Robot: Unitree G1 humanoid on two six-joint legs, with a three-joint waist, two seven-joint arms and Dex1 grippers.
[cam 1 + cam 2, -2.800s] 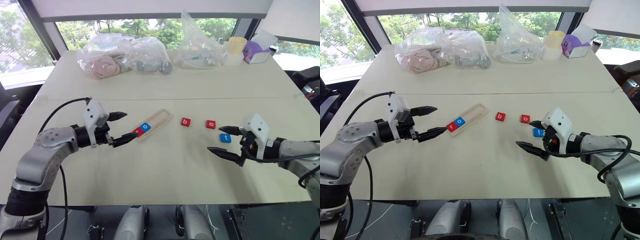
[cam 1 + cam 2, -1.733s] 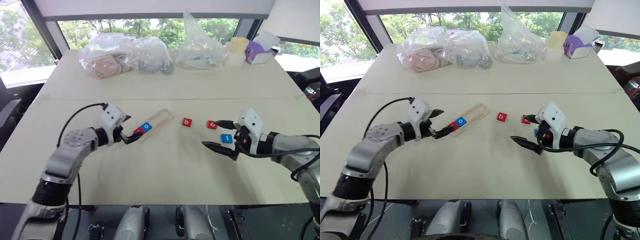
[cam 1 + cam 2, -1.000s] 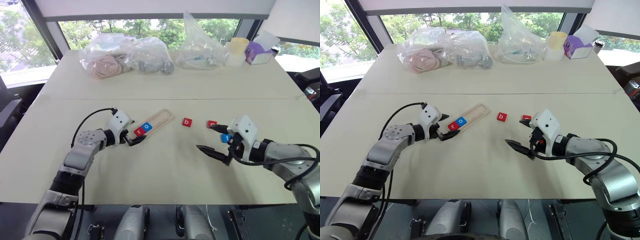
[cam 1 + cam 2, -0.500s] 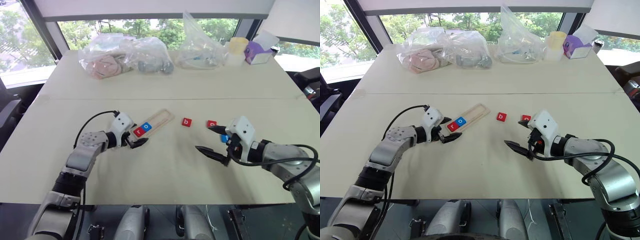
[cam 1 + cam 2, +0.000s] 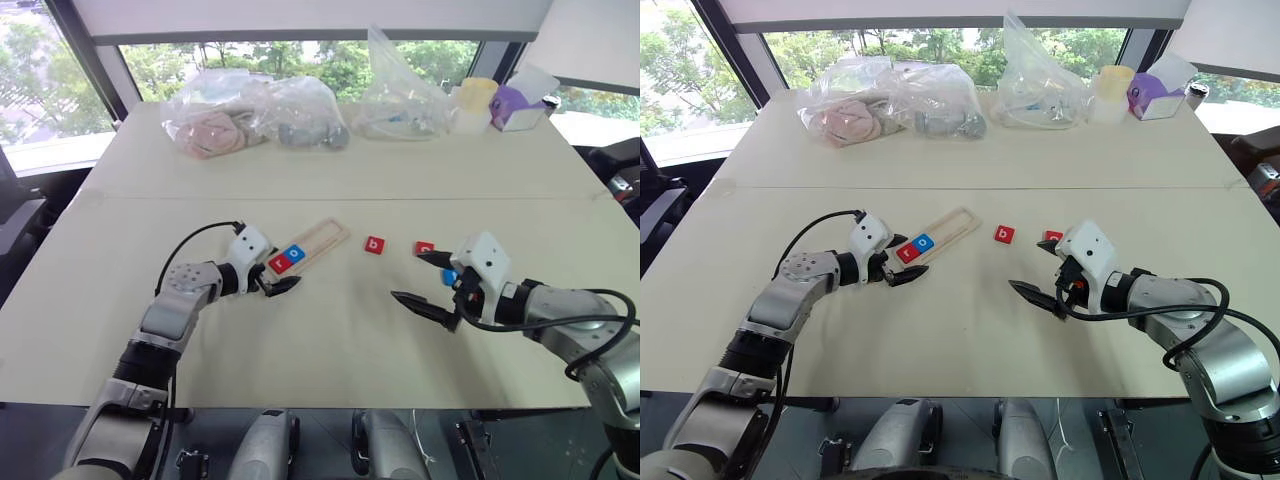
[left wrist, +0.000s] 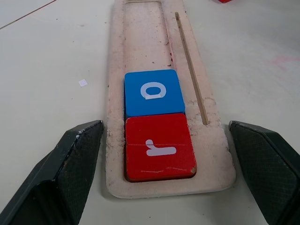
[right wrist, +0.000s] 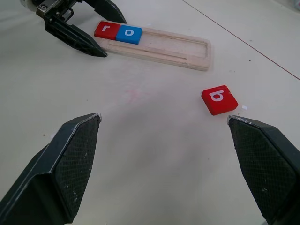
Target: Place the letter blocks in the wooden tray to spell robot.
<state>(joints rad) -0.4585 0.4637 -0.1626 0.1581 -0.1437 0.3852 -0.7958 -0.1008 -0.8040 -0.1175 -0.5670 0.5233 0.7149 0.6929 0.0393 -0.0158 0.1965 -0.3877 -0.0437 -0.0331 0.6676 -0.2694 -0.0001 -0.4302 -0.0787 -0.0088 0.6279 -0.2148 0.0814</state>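
Crinkled clear plastic bags (image 5: 255,115) line the smooth pale table's (image 5: 330,340) far edge; left gripper (image 6: 164,154) gapes around the pale-wood tray (image 6: 154,56), right gripper (image 7: 164,168) wide apart.

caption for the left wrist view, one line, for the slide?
Left gripper straddles the end of the wooden tray, jaws open, with red r tile and blue o tile seated.

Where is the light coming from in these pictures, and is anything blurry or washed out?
In the head views, daylight comes through the windows behind the table, whose glass is washed out; the plastic bags glint. In the left wrist view, the red r block and blue o block are crisp, the wooden tray softens farther off. In the right wrist view, the red b block is sharp.
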